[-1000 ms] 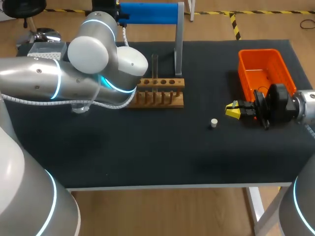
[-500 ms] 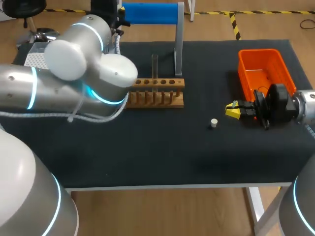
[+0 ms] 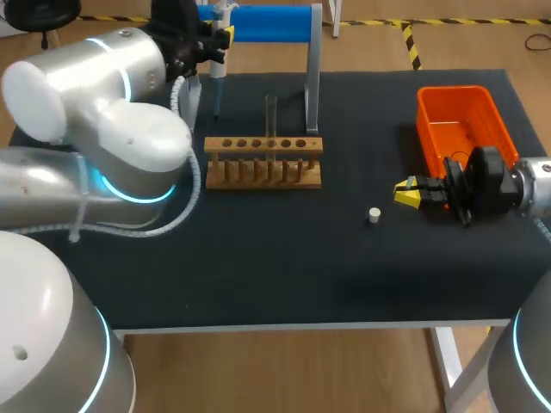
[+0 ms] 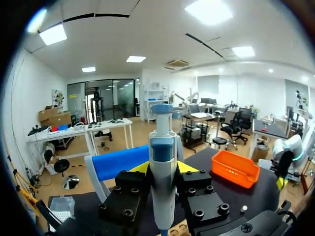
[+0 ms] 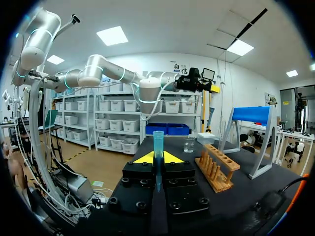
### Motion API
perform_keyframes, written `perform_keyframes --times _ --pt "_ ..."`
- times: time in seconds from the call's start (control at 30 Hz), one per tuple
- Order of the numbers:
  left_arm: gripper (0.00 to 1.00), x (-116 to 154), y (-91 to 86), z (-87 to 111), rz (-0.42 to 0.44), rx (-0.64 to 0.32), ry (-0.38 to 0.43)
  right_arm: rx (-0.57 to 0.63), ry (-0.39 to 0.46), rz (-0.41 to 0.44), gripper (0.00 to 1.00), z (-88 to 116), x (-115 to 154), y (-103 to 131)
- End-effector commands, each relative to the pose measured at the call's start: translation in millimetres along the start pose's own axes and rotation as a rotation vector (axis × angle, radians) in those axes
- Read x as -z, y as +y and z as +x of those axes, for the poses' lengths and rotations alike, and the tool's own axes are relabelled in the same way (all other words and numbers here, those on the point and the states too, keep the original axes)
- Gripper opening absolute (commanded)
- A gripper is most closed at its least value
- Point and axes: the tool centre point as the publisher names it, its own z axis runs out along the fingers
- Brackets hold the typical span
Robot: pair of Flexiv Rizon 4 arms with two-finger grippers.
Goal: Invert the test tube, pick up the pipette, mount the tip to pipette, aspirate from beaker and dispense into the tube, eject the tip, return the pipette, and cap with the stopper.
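Two grippers each hold something. The left gripper (image 4: 163, 169) squeezes the pipette (image 4: 162, 142), upright, point down, behind the rack (image 3: 263, 162). The right gripper (image 5: 157, 158) pinches a blue tip (image 5: 157, 140), wide end outward.

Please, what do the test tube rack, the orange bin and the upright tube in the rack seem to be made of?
Brown test tube rack: likely wood, matte, with drilled holes and pegs.
Orange rectangular bin: probably plastic, with a smooth, even bright colour.
Clear upright tube: see-through, so glass or clear plastic; I cannot tell which.
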Motion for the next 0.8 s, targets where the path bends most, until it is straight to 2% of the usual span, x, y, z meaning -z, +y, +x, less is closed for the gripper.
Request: perform_keyframes --times 0.03,0.3,0.47,0.63,0.8 --pt "0.0 23.5 -2.9 -6.2 -0.024 0.0 0.308 0.001 -0.001 0.001 0.0 0.7 0.3 0.0" --pt "0.0 23.5 -2.9 -6.2 -0.024 0.0 0.308 0.001 -0.001 0.001 0.0 0.7 0.3 0.0" --pt "0.0 47.8 -15.2 27.7 0.029 -0.046 0.407 0.001 -0.001 0.001 0.0 0.7 0.3 0.0" --pt "0.0 75.5 -33.1 77.3 0.075 -0.092 0.514 0.001 -0.001 0.001 0.0 0.7 0.3 0.0" --pt "0.0 91.0 -43.4 124.3 0.105 -0.106 0.641 0.001 -0.001 0.001 0.0 0.7 0.3 0.0"
